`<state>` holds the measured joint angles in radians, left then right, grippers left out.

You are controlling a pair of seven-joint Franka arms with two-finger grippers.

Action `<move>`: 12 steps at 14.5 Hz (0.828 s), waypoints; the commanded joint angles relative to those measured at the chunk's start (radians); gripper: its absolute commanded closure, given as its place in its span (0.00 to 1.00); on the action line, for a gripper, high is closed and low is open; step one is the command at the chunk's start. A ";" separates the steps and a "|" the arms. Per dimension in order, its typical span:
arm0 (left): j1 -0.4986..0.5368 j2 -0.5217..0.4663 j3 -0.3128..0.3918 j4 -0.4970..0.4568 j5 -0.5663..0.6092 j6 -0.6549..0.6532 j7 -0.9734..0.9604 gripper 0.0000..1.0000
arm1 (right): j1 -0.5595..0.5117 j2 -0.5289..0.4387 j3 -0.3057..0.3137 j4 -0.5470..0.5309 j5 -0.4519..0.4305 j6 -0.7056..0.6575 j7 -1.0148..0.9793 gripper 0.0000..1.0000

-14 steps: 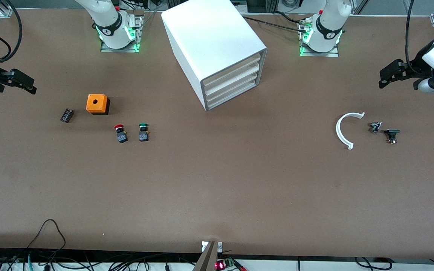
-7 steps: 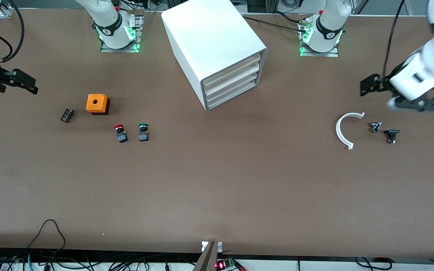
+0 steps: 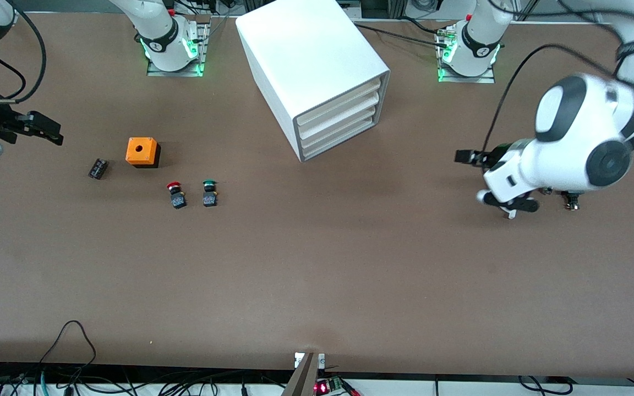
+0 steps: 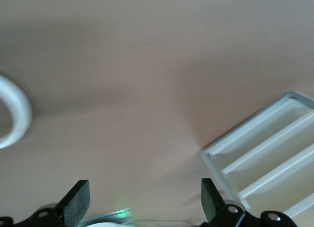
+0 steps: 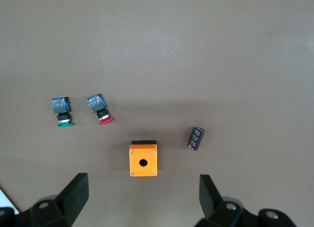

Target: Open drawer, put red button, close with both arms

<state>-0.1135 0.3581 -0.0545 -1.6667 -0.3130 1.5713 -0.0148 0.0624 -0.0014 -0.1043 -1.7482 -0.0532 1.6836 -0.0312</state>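
Observation:
The white cabinet [image 3: 317,60] stands mid-table near the bases, its four cream-fronted drawers [image 3: 339,124] all shut; the drawer fronts also show in the left wrist view [image 4: 265,158]. The red button [image 3: 175,195] lies on the table beside a green button [image 3: 209,192], toward the right arm's end; it also shows in the right wrist view [image 5: 100,110]. My left gripper [image 3: 474,159] is open and empty, over the table between the cabinet and the left arm's end, its fingers pointing toward the cabinet. My right gripper [image 3: 42,129] is open and empty, in the air at the right arm's end of the table.
An orange box with a hole [image 3: 142,151] and a small black part [image 3: 97,168] lie near the buttons. A white curved piece [image 4: 14,109] lies under my left hand, with small black parts [image 3: 572,199] beside it.
My left arm has swung in from the table's end toward the cabinet and now covers the white curved piece. My right gripper has shifted slightly toward the orange box.

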 commanded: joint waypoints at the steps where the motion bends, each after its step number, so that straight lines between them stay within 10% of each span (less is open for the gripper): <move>1: 0.002 0.065 0.004 -0.092 -0.217 0.068 0.019 0.00 | 0.028 0.040 -0.002 0.030 0.016 -0.019 -0.018 0.00; 7: -0.012 0.111 -0.106 -0.283 -0.573 0.105 0.119 0.00 | 0.068 0.135 -0.002 0.030 0.128 0.028 -0.004 0.00; 12: -0.012 0.113 -0.234 -0.370 -0.640 0.220 0.185 0.00 | 0.125 0.228 -0.002 0.030 0.133 0.096 0.002 0.00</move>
<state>-0.1326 0.4967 -0.2549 -1.9790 -0.9129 1.7397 0.1285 0.1622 0.1843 -0.1011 -1.7415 0.0617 1.7625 -0.0325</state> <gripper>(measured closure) 0.000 0.000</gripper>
